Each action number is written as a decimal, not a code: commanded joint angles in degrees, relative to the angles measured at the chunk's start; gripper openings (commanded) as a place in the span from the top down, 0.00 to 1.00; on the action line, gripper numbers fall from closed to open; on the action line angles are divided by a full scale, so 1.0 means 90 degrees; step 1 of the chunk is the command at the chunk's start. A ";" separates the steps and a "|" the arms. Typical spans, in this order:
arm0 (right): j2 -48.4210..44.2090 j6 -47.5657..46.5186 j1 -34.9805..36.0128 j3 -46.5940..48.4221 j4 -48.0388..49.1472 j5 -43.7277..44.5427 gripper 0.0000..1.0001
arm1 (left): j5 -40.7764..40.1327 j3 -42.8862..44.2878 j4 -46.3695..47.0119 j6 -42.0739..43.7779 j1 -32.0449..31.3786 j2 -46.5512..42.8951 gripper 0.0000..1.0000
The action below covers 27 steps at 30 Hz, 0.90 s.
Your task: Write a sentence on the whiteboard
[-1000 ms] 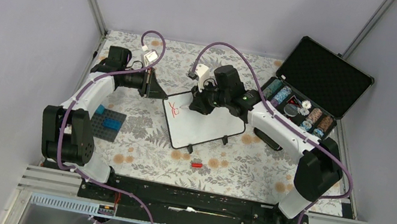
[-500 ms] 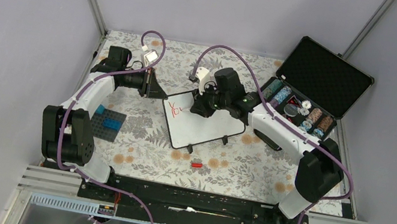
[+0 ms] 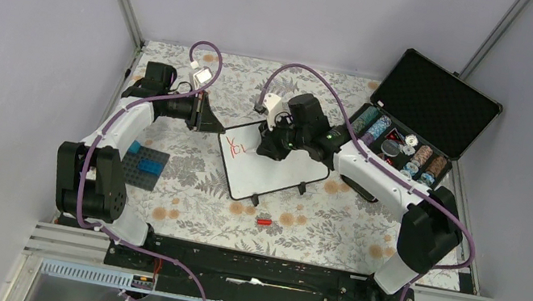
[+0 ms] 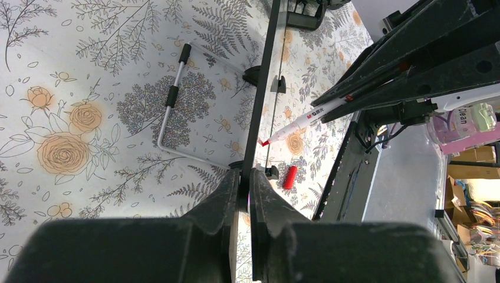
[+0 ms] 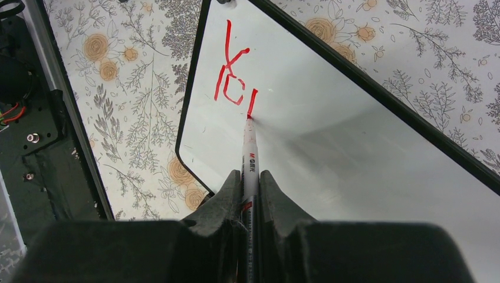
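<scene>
The whiteboard (image 3: 276, 170) stands propped at a slant on the floral table, white with a thin black rim; it also shows in the right wrist view (image 5: 354, 147). My left gripper (image 4: 244, 177) is shut on its far left edge, seen edge-on (image 4: 262, 88). My right gripper (image 5: 250, 177) is shut on a white marker (image 5: 249, 159) whose red tip touches the board. The sentence (image 5: 233, 73) is a few red strokes, "Yo" and part of a further letter, near the board's left corner (image 3: 233, 144).
A red marker cap (image 3: 264, 220) lies on the table in front of the board, also in the left wrist view (image 4: 290, 177). An open black case (image 3: 424, 116) with chips stands at the right. A dark plate with blue bricks (image 3: 142, 165) lies at the left.
My right gripper has shifted slightly right along the board with the marker, and the red writing has grown by a stroke. The left arm has not moved.
</scene>
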 commanded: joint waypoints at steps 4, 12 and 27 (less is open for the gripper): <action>-0.0261 -0.0212 -0.0108 0.0257 -0.0037 0.0442 1.00 | -0.0064 -0.0039 0.0097 0.0086 -0.0068 -0.0242 1.00; -0.0152 -0.0181 -0.0125 0.0507 -0.0035 0.0476 1.00 | -0.0057 -0.0039 0.0093 0.0094 -0.0072 -0.0223 1.00; -0.0025 -0.0166 -0.0124 0.0403 -0.0042 0.0315 1.00 | -0.0072 -0.0052 0.0093 0.0114 -0.0068 -0.0223 1.00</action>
